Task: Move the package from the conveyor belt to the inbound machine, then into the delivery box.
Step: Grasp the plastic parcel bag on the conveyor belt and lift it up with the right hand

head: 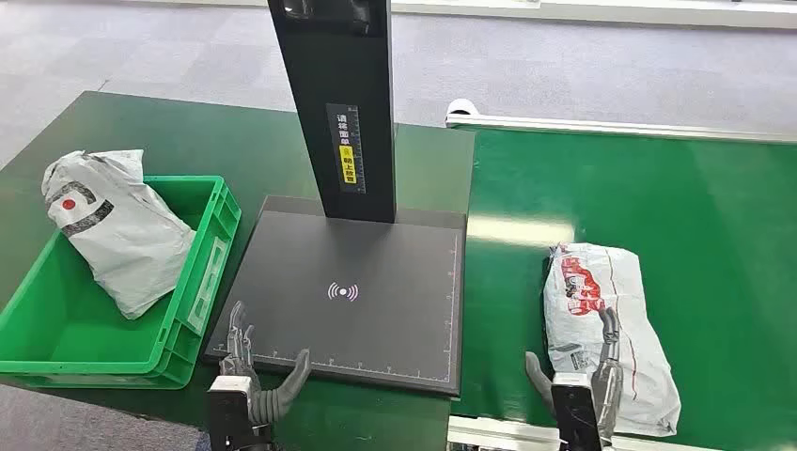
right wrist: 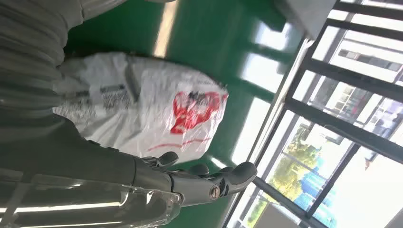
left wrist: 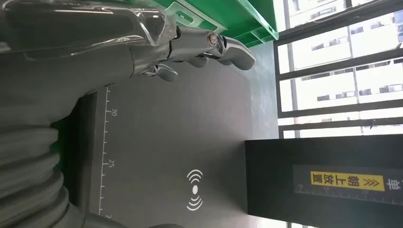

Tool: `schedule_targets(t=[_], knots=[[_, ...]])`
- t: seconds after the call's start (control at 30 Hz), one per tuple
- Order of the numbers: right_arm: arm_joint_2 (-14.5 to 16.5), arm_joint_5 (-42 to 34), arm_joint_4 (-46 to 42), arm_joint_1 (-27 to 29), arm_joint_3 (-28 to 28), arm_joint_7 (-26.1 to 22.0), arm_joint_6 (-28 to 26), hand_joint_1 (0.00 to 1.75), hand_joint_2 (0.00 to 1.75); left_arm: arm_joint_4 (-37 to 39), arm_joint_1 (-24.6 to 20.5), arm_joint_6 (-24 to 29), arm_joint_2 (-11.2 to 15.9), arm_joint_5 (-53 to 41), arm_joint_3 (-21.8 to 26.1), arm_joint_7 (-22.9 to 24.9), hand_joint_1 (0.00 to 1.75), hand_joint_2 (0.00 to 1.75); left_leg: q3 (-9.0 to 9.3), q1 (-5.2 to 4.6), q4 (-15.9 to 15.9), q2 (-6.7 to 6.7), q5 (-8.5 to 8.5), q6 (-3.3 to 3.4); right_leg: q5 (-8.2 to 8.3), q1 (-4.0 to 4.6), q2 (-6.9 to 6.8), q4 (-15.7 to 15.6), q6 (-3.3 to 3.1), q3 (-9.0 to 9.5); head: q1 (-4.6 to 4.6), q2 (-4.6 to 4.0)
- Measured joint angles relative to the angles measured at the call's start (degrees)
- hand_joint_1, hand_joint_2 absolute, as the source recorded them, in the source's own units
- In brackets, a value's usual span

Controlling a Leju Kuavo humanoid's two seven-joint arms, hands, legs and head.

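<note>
Both arms come in from below. The left hand (head: 252, 362) is held forward with its fingers (head: 237, 331) spread apart and the thumb out to the side, holding nothing. The right hand (head: 581, 365) is also stretched forward, fingers (head: 609, 331) apart, holding nothing.

Package (head: 601, 329) label print (too small)

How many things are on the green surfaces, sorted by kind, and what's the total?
Soft white plastic mailer packages: 2, one with red print on the conveyor belt, one with grey markings in the crate
Green plastic crates: 1
Black flat scanning machines with an upright post: 1
Total: 4
</note>
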Motion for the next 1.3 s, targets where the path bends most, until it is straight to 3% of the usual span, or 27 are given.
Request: schedule_targets(t=[0.1,0.23,0.4,0.6,0.73,1.07,1.3], knots=[[0.11,1.68,0.1,-0.19,-2.14,2.62,2.52,0.0,1.75,-0.28,-0.24,-2.57,-0.01,2.2,0.14,0.0,0.0,1.75,0.0,0.0,-0.01,0.0,0.0,0.0,0.0,0.01,0.0,0.0,0.0,0.01,0.0,0.01],[0.51,6.73,2.16,-2.2,-5.79,11.52,8.69,0.0,1.75,-0.16,-1.58,-8.99,0.08,6.95,0.8,0.0,0.0,1.75,0.02,0.0,-0.01,0.0,0.02,0.0,0.01,0.01,0.0,0.0,0.0,0.03,0.01,0.01],[0.6,16.23,9.87,-6.92,-11.74,21.2,11.8,0.0,1.75,0.48,-2.84,-11.48,0.3,8.49,1.03,0.44,0.0,1.75,0.05,-0.01,0.01,-0.01,0.04,0.01,0.02,0.0,0.0,0.0,0.01,0.06,0.0,-0.01],[-0.09,15.85,21.97,-13.52,-18.9,22.32,16.1,0.04,1.75,0.16,-3.59,-18.32,0.31,13.61,1.41,3.86,0.0,1.75,0.08,-0.01,0.03,0.0,0.02,0.02,0.02,-0.01,0.0,0.0,0.02,0.07,-0.01,0.0],[-0.16,17.78,28.28,-17.63,-20.65,23.92,15.91,1.75,1.75,-1.55,-3.76,-19.31,0.5,13.17,2.15,5.35,0.0,1.75,0.33,0.0,0.01,0.05,-0.03,0.04,-0.03,0.01,0.03,-0.02,0.06,0.35,-0.01,0.0],[0.73,22.04,31.4,-20.91,-21.33,25.98,13.74,1.75,1.75,-5.07,-3.3,-18.92,0.71,7.44,3.8,6.91,0.0,1.75,0.75,-0.01,0.08,0.07,-0.08,0.28,0.04,0.0,0.04,-0.21,0.32,0.95,0.02,0.01],[4.43,18.62,20.63,-17.59,-21.96,18.32,7.68,1.75,1.75,-8.72,-2.15,-19.65,0.14,1.86,5.67,7.41,0.0,1.75,0.29,0.01,0.12,-0.08,0.02,0.3,0.12,0.02,-0.01,-0.21,0.37,0.52,-0.01,0.01]])
